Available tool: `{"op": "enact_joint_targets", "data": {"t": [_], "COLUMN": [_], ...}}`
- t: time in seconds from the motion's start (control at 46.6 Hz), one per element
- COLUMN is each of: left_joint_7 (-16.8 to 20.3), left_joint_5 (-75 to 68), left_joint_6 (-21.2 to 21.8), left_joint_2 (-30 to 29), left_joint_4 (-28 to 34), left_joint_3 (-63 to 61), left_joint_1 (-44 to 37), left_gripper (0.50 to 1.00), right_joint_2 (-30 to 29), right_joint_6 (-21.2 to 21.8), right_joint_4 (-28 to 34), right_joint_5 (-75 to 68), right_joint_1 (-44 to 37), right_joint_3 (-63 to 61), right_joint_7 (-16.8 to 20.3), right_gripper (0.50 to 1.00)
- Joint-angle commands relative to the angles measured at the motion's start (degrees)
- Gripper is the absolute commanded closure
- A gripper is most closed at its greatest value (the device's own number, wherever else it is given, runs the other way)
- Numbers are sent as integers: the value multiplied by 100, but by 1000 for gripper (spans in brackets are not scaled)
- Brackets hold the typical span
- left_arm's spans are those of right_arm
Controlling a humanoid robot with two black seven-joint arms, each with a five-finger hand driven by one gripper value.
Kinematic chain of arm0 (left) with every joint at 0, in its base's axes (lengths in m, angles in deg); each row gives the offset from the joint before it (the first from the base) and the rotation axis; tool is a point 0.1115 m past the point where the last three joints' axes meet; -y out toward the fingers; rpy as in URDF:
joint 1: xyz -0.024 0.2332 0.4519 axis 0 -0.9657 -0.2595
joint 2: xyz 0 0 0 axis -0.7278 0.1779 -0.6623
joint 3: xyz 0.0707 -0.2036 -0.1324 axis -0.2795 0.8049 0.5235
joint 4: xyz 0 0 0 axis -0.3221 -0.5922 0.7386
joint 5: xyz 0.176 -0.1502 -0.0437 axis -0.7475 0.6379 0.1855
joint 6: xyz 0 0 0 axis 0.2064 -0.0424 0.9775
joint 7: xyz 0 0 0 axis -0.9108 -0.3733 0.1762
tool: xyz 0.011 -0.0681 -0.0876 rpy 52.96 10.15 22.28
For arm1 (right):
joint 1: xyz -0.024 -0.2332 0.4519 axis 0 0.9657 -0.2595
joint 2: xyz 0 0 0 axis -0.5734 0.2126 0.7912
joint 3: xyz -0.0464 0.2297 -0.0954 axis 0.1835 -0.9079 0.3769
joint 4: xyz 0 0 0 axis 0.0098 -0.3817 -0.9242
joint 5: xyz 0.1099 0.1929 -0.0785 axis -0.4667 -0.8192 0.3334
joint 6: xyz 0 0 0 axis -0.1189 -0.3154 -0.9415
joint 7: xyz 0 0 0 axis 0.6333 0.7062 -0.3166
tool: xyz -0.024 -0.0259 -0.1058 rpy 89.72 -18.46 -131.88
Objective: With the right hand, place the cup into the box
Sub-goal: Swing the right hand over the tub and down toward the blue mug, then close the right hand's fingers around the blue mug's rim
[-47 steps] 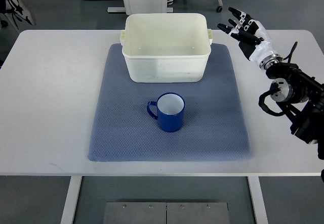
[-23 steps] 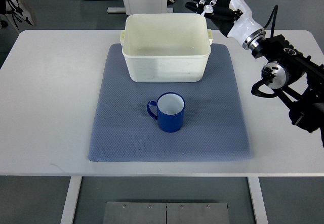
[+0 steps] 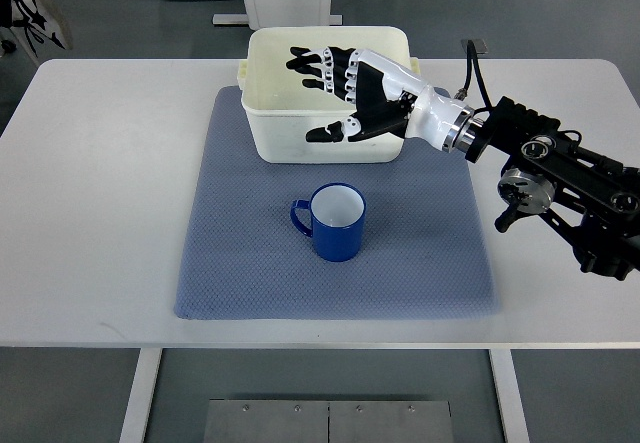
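- Right hand (image 3: 345, 93), seen from the top view, reaches in from the picture's right edge and hangs over the white box (image 3: 262, 138), fingers spread and holding nothing.
- Its fingertips (image 3: 296, 55) point toward the picture's left, across the box's open top; the thumb reaches over the box's near wall.
- Below the hand in the picture, toward the robot, the blue cup (image 3: 335, 223) stands upright on the grey-blue mat (image 3: 240, 273), well apart from the fingers and close in front of the box.
- The cup's long axis is vertical, mouth facing up; its handle (image 3: 298, 217) points toward the picture's left, away from the incoming arm.
- No left hand shows, so the right is the only one near the cup.
- Judging from this, the hand must pull back from over the box and come down toward the robot's side to reach the cup, most likely closing around its body on the side opposite the handle.
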Motion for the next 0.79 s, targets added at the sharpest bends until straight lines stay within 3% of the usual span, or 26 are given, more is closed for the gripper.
{"op": "enact_joint_targets", "data": {"t": [0.0,0.772], "left_joint_7": [0,0], "left_joint_5": [1,1], "left_joint_6": [0,0], "left_joint_2": [0,0], "left_joint_4": [-1,-1], "left_joint_3": [0,0], "left_joint_1": [0,0], "left_gripper": [500,500], "right_joint_2": [-2,-10], "right_joint_6": [0,9], "right_joint_4": [-3,-38], "right_joint_5": [70,633], "right_joint_1": [0,255], "right_joint_3": [137,762], "right_joint_7": [1,-87], "right_gripper": [505,502]}}
